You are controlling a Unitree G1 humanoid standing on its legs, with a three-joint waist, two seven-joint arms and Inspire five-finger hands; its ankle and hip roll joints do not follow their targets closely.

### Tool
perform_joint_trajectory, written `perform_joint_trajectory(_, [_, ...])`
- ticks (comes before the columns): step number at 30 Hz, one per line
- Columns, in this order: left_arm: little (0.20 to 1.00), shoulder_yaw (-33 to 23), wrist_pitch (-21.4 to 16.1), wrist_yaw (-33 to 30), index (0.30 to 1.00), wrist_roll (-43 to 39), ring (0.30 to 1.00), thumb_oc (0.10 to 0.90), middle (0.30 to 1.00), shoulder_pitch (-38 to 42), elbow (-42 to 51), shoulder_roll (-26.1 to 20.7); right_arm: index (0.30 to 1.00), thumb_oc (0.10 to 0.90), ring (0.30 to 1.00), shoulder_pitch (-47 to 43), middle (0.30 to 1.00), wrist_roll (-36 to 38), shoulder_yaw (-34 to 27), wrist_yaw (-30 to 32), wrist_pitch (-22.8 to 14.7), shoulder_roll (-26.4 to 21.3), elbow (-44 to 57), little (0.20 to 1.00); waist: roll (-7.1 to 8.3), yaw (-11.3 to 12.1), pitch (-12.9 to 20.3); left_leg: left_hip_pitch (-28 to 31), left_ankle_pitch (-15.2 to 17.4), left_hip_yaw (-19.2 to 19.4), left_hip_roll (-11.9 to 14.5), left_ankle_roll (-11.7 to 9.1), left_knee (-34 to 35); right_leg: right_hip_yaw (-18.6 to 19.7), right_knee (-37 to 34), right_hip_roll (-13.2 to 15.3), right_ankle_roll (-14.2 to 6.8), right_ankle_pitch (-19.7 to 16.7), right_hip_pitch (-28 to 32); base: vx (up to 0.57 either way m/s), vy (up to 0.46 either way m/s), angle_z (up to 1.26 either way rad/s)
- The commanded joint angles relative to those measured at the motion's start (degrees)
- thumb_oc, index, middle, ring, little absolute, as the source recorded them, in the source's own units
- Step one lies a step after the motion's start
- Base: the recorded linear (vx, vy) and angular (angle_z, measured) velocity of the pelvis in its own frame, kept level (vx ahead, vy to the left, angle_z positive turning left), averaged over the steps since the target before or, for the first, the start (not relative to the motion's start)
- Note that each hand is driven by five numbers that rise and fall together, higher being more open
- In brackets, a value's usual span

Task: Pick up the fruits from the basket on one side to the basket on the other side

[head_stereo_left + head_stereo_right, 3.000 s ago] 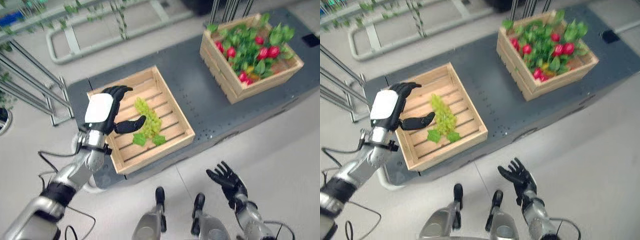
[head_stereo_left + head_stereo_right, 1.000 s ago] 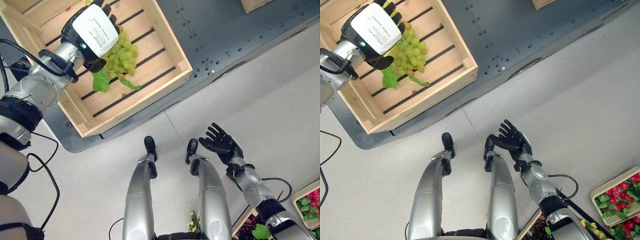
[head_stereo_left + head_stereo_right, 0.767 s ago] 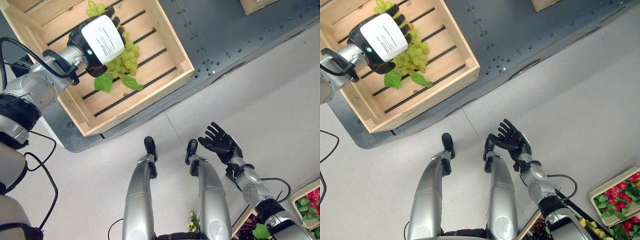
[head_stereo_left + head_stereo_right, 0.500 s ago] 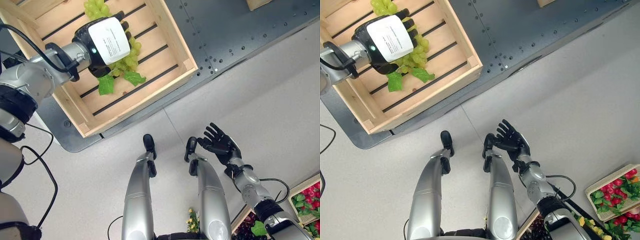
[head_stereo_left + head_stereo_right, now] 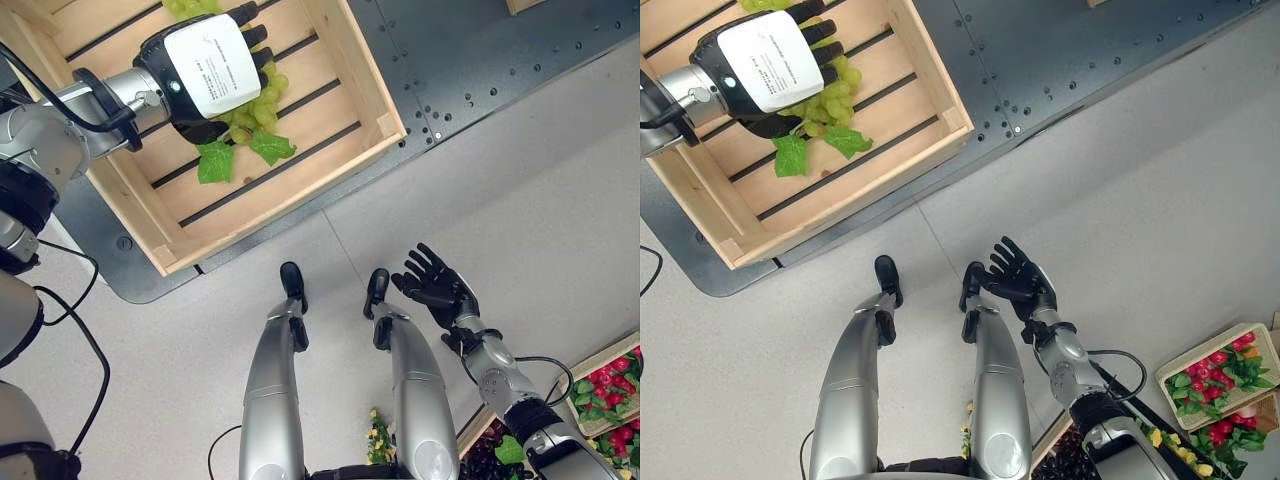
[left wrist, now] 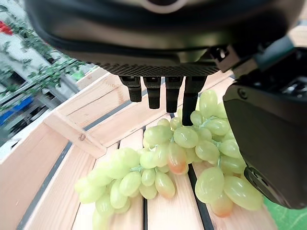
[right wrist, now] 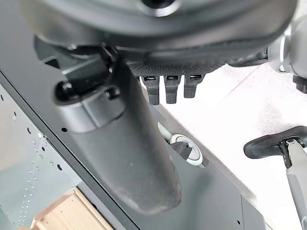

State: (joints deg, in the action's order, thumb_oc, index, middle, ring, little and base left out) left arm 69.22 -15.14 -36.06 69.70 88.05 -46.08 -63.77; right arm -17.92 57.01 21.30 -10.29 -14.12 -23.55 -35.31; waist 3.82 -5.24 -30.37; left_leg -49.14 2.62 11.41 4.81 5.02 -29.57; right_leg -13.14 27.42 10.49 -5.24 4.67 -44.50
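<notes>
At the 11 o'clock corner of the left eye view, my left hand (image 5: 205,70) sits inside the wooden crate (image 5: 368,95), palm down over the grape bunch (image 5: 262,98). My left wrist view shows the fingers (image 6: 152,93) extended above the grapes (image 6: 168,163) and the thumb (image 6: 273,143) alongside them; I cannot tell whether the hand has closed on the bunch or merely covers it. The grapes rest on the crate's slatted floor. Two green leaves (image 5: 240,155) lie on the slats at 6 o'clock from the hand, just beside the bunch. The crate stands on a dark grey perforated platform (image 5: 470,50), which extends toward 1 o'clock.

My right hand (image 5: 437,292) is just right of centre, well apart from the crate, above the pale floor (image 5: 520,190). Its fingers are spread and straight, and it holds nothing. A second crate of red fruit and leaves (image 5: 1218,378) sits on the floor at 4 o'clock.
</notes>
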Motion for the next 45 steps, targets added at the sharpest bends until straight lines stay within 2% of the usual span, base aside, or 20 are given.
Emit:
perform_joint_trajectory(1, [0.9,-1.17,4.44,7.88,0.9,-4.18,0.9,0.8,0.9,2.73,-2.88,-0.33,0.9,0.8,0.9,0.87,0.9,3.07,-0.78,-2.7,-3.43,-1.7,4.94,0.9,-0.27,0.28,0.57,5.36,4.19,2.76,0.13,-2.47,6.27,-0.19,-3.02,0.66,-0.61,-6.18,-0.42,0.0,0.0,0.0])
perform_joint_trajectory(4, [0.9,-1.02,6.0,12.87,0.9,-6.83,0.9,0.8,0.9,2.33,-3.15,-0.15,0.9,0.8,0.9,0.99,0.9,3.71,-0.9,-2.44,-4.17,-1.83,6.08,0.9,-0.14,0.18,0.57,5.1,4.06,2.65,-0.06,-2.45,6.7,-0.11,-3.37,0.63,-0.77,-6.62,-0.82,0.0,0.0,0.0])
perform_joint_trajectory(5, [0.665,-0.99,6.4,14.38,0.665,-7.6,0.665,0.643,0.665,2.24,-3.35,-0.14,0.9,0.8,0.9,1.0,0.9,3.94,-0.97,-2.36,-4.41,-1.88,6.57,0.9,-0.02,0.15,0.57,5.16,3.98,2.72,-0.09,-2.47,7.06,-0.15,-3.8,0.55,-0.85,-6.8,-0.73,0.0,0.0,0.0])
perform_joint_trajectory(7, [0.533,-0.82,6.96,16.94,0.533,-8.98,0.533,0.555,0.533,1.84,-3.53,-0.13,0.9,0.8,0.9,1.06,0.9,4.29,-1.15,-2.46,-4.77,-2.06,7.4,0.9,0.14,0.02,0.57,5.35,3.92,2.89,-0.11,-2.47,7.33,-0.21,-4.07,0.37,-0.88,-6.91,-0.53,0.0,0.0,0.0])
perform_joint_trajectory(8, [0.3,-0.8,6.91,18.12,0.3,-9.48,0.3,0.4,0.3,1.52,-3.74,-0.16,0.9,0.8,0.9,1.22,0.9,4.29,-1.34,-2.43,-5.12,-2.22,8.17,0.9,0.15,-0.08,0.57,5.55,3.94,3.09,-0.12,-2.44,7.47,-0.23,-4.11,0.34,-0.88,-6.93,-0.42,0.0,0.0,0.0])
perform_joint_trajectory(11, [0.3,-1.13,6.45,19.17,0.3,-10.09,0.3,0.4,0.3,0.78,-3.33,-0.32,0.9,0.8,0.9,1.44,0.9,4.26,-1.97,-2.31,-5.46,-2.52,9.59,0.9,0.07,-0.22,0.57,5.8,3.94,3.34,-0.14,-2.41,7.6,-0.16,-3.97,0.35,-0.88,-7.04,-0.35,-0.02,0.016,-0.05])
perform_joint_trajectory(13, [0.3,-1.07,5.21,19.36,0.3,-10.28,0.3,0.4,0.3,-0.16,-3.07,-0.21,0.9,0.8,0.9,2.65,0.9,4.15,-2.17,-1.94,-5.86,-2.39,10.62,0.9,0.01,-0.19,0.57,7.95,4.9,2.95,-0.27,-2.91,7.87,-0.01,-4.05,0.29,-1.59,-6.38,1.76,0.01,0.005,-0.02])
perform_joint_trajectory(19, [0.3,-1.3,1.07,18.03,0.3,-11.29,0.3,0.4,0.3,-0.18,-2.9,-0.67,0.9,0.8,0.9,3.78,0.9,4.35,-4.14,-0.47,-6.52,-2.66,13.85,0.9,-0.45,-0.43,0.57,9.49,5.34,3.1,-0.53,-2.72,7.87,0.09,-3.39,0.44,-1.51,-6.18,2.92,0.0,-0.002,-0.05])
perform_joint_trajectory(24, [0.3,-3.22,-1.69,12.31,0.3,-13.49,0.3,0.4,0.3,-1.82,-2.95,-1.06,0.9,0.8,0.9,4.25,0.9,4.11,-5.71,-0.12,-5.92,-2.99,14.49,0.9,-0.8,-0.42,0.57,11.74,6.02,3.19,-0.71,-2.38,7.55,0.36,-2.96,0.58,-1.45,-5.73,4.78,0.0,-0.001,-0.02])
perform_joint_trajectory(29, [0.3,-5.5,-2.9,8.79,0.3,-15.6,0.3,0.4,0.3,-4.31,-3.31,-1.15,0.9,0.8,0.9,3.58,0.9,3.75,-6.28,0.38,-4.4,-2.97,14.56,0.9,-1.13,-0.15,0.57,14.07,6.5,3.05,-0.92,-2.36,7.06,0.51,-2.8,0.62,-1.28,-5.19,7.08,0.0,0.0,0.0])
perform_joint_trajectory(33, [0.3,-8.93,-2.5,5.03,0.3,-23.94,0.3,0.4,0.3,-7.27,-3.06,-1.3,0.9,0.8,0.9,3.84,0.9,3.67,-6.21,0.58,-3.56,-2.81,14.66,0.9,-1.39,0.19,0.57,16.91,6.62,3.16,-1.09,-2.39,7.42,0.61,-3.01,0.91,-1.28,-4.96,9.63,0.0,0.0,0.0])
perform_joint_trajectory(37, [0.3,-15.19,-3.02,1.52,0.3,-33.92,0.3,0.4,0.3,-12.34,-2.61,-1.26,0.9,0.8,0.9,4.96,0.9,2.42,-6.13,0.44,-3.55,-1.74,15.24,0.9,-1.71,0.59,0.57,20.26,6.84,3.21,-1.4,-2.38,8.0,0.79,-3.35,1.22,-1.41,-4.74,12.56,0.0,-0.017,-0.06])
perform_joint_trajectory(38, [0.3,-18.95,-4.09,0.62,0.3,-38.88,0.3,0.4,0.3,-14.76,-2.95,-0.96,0.9,0.8,0.9,5.59,0.9,1.76,-6.28,0.24,-3.56,-1.02,15.39,0.9,-1.76,0.79,0.57,21.97,7.03,3.25,-1.54,-2.37,8.27,0.81,-3.54,1.45,-1.47,-4.69,14.09,0.01,-0.026,-0.07])
perform_joint_trajectory(40, [0.3,-23.16,-5.04,0.13,0.3,-42.49,0.3,0.4,0.3,-17.6,-2.89,-0.53,0.9,0.8,0.9,6.22,0.9,1.02,-6.37,0.02,-3.33,-0.21,15.51,0.9,-1.78,0.97,0.57,23.56,7.05,3.2,-1.69,-2.4,8.68,0.86,-3.9,1.57,-1.49,-4.74,15.56,0.01,-0.034,-0.04])
perform_joint_trajectory(44, [0.3,-38.72,-9.22,-0.21,0.3,-51.82,0.3,0.4,0.3,-27.76,-0.51,2.25,0.9,0.8,0.9,8.66,0.9,-2.86,-5.89,-0.27,-3.38,2.45,16.69,0.9,-1.82,1.44,0.57,29.73,6.74,2.87,-2.15,-2.74,11.14,0.8,-6.63,1.85,-1.7,-4.64,21.58,0.03,-0.059,-0.04])
perform_joint_trajectory(45, [0.3,-41.02,-9.66,0.14,0.3,-53.22,0.3,0.4,0.3,-28.99,0.15,2.78,0.9,0.8,0.9,9.03,0.9,-3.4,-5.93,-0.34,-3.37,2.82,16.83,0.9,-1.86,1.6,0.57,30.84,6.64,2.87,-2.19,-2.81,11.67,0.7,-7.26,1.91,-1.75,-4.55,22.67,0.03,-0.055,-0.04])
